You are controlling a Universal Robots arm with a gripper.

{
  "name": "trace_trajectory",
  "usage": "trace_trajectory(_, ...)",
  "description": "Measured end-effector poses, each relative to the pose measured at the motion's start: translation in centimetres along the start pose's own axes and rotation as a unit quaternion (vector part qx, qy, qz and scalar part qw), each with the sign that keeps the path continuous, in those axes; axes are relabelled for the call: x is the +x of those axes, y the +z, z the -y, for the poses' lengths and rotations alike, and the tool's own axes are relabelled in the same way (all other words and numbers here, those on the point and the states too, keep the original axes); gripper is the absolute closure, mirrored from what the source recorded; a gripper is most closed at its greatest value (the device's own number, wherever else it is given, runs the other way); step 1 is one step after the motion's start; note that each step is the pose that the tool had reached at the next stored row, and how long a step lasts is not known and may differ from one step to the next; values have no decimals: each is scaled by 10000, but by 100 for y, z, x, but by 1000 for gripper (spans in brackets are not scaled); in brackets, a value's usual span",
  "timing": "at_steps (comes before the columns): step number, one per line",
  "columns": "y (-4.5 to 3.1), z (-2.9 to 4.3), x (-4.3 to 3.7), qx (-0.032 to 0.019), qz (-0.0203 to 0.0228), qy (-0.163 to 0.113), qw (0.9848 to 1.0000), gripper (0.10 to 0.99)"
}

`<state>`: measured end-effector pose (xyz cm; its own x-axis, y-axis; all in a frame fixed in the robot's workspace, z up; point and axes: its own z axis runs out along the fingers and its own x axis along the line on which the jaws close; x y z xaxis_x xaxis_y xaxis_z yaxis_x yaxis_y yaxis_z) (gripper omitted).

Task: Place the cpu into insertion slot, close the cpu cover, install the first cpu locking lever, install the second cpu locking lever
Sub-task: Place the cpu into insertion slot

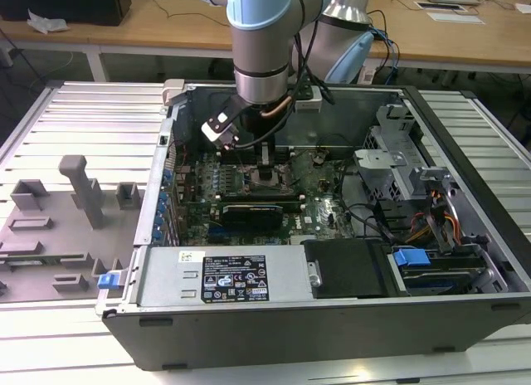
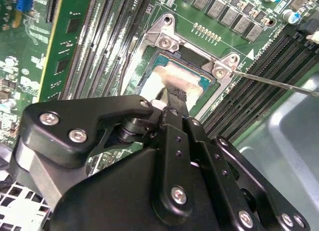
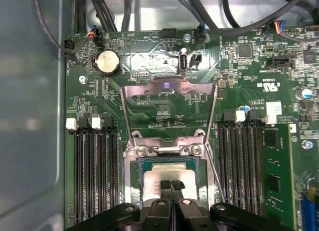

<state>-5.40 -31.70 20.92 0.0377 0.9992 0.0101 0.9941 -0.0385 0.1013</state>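
Cpu point(image 3: 169, 171): small flat square chip, pale silvery-beige metal face, thin dark green border. It lies flat in the square silver-rimmed socket point(image 3: 133, 186) on the green motherboard. In the second wrist view the cpu point(image 2: 177, 76) sits between the socket's 2 screwed corner brackets.

Black gripper point(image 3: 171, 184): jaws clenched together, nothing between them. The tips are over the middle of the cpu's face; contact cannot be told. In the exterior view the gripper point(image 1: 264, 165) reaches down into the open grey computer case point(image 1: 332, 335).

Cpu cover point(image 3: 169, 84): thin silver metal frame with an open window. It stands open, hinged at the socket's rim and tilted away from the socket.

Edges: 2 banks of black memory slots point(image 3: 94, 171) flank the socket closely. A thin steel lever rod point(image 2: 279, 84) juts out from one socket corner, over the slots.
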Motion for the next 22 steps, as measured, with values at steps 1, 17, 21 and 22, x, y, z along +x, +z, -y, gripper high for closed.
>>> trace_trajectory(1, -37, -3, 1, -1, 14, -1, 10000, 980)
trace_trajectory(17, -573, -58, 10, -19, 129, -13, 9999, 980)
trace_trajectory(21, -579, -59, 9, -17, 130, -13, 9999, 980)
trace_trajectory(22, -581, -59, 10, -18, 130, -13, 9999, 980)
